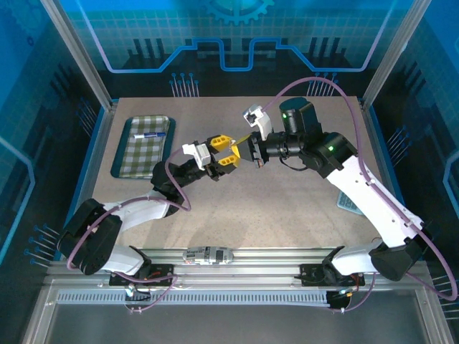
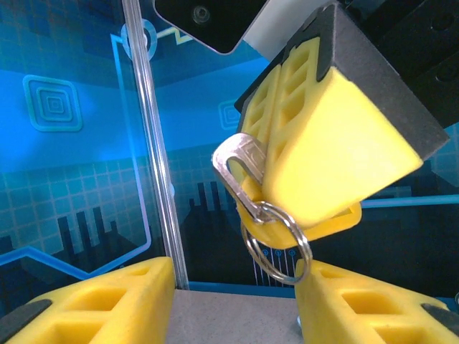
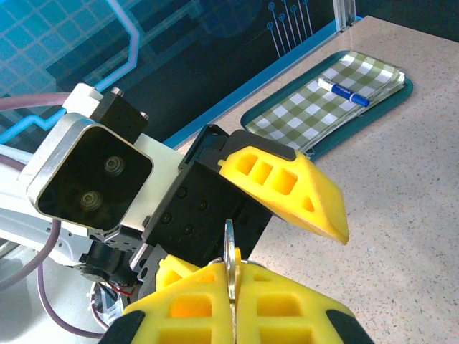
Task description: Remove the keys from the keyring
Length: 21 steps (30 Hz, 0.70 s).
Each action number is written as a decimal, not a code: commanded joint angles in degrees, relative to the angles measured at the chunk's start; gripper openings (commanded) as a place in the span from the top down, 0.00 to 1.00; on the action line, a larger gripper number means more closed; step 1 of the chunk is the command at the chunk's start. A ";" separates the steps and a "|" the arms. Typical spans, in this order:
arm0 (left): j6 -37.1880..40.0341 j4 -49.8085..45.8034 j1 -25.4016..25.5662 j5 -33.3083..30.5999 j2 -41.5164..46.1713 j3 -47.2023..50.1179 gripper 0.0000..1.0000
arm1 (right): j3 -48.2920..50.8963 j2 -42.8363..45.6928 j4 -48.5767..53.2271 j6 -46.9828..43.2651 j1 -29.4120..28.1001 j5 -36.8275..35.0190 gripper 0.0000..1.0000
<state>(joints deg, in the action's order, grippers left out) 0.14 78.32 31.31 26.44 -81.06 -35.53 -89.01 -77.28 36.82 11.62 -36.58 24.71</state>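
Dangling mid-air over the table (image 1: pixel 287 208), the small grey metal key (image 2: pixel 240 168) and yellow-orange tag-like keyring (image 2: pixel 326 226) are clamped in the right fingers (image 2: pixel 337 143), just right of the spread-apart left fingers (image 2: pixel 93 301), lined up with their gap.

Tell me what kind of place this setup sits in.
Probably a robotics test cell or demo booth: left arm and right arm bolted to an aluminium rail at a table's edge, enclosed by metal posts and blue printed circuit-pattern panels.

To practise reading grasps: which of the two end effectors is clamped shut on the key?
The right end effector: its yellow fingers press together on the silver key, whereas the left end effector has its fingers standing apart, gripping nothing.
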 commanded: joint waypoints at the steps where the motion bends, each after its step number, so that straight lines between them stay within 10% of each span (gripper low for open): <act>1: 1.65 2.06 0.41 0.07 0.30 -2.00 0.52 | -1.75 -0.71 1.42 0.69 0.55 1.63 1.00; 21: 2.34 2.00 0.42 2.32 2.65 -1.82 0.84 | -0.06 0.54 2.34 0.27 0.89 2.01 1.00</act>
<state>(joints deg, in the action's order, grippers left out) 1.96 78.28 31.35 27.31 -80.29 -35.92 -88.99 -77.28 38.02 11.62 -36.56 25.93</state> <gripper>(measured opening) 0.193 0.064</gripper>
